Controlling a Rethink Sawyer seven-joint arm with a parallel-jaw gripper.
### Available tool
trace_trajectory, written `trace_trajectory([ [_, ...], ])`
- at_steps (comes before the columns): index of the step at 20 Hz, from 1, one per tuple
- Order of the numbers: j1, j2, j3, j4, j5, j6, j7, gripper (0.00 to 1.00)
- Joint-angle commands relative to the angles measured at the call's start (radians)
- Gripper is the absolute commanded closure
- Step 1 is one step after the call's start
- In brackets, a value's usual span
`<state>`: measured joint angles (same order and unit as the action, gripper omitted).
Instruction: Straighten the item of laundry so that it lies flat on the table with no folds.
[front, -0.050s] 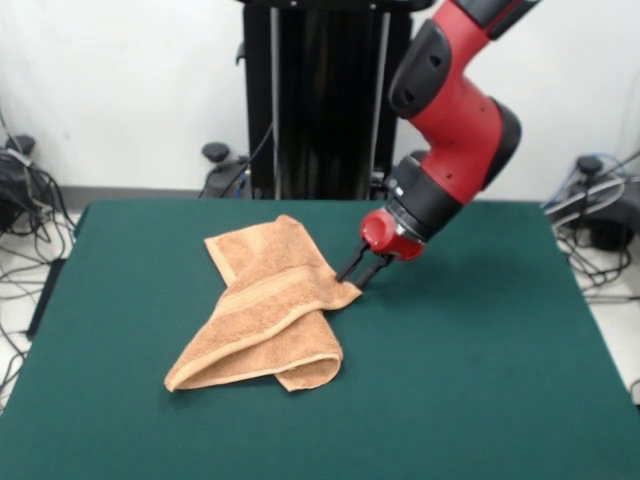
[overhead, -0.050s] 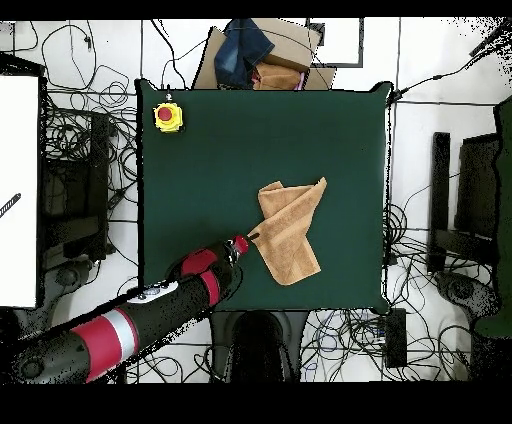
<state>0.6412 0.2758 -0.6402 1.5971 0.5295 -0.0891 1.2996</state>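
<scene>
Front view shows the gripper (front, -0.050s: 356, 274) down at the right-hand corner of the towel (front, -0.050s: 268, 312), its two dark jaws standing a little apart at the corner tip; whether they pinch the cloth or only touch it I cannot tell. The towel lies folded over itself near the middle of the counter (front, -0.050s: 480, 400), one flap laid diagonally across another, so a pale woven band runs slantwise over the top.

To do this step well, I judge the jaws should take only the top layer at that corner, lift it just clear of the layer beneath, and draw it outward toward 3 o'clock in this view, away from the fold. Pulling low and slowly would keep the lower layer from dragging along.

Overhead, the towel (overhead, -0.050s: 290, 228) is a long folded shape whose long axis runs roughly from 1 o'clock to 6 o'clock, with the gripper (overhead, -0.050s: 246, 240) at its 9 o'clock side. A yellow box with a red button (overhead, -0.050s: 167, 116) sits well apart, near a counter (overhead, -0.050s: 200, 180) corner.
</scene>
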Motion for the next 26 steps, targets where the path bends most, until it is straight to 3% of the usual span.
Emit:
trace_trajectory([
  [1, 0.007, 0.091, 0.079, -0.054, 0.064, 0.014, 0.247, 0.0],
  [9, 0.029, 0.182, 0.029, -0.113, 0.132, -0.01, 0.243, 0.0],
  [26, 0.032, 0.218, 0.015, -0.141, 0.154, -0.066, 0.237, 0.0],
])
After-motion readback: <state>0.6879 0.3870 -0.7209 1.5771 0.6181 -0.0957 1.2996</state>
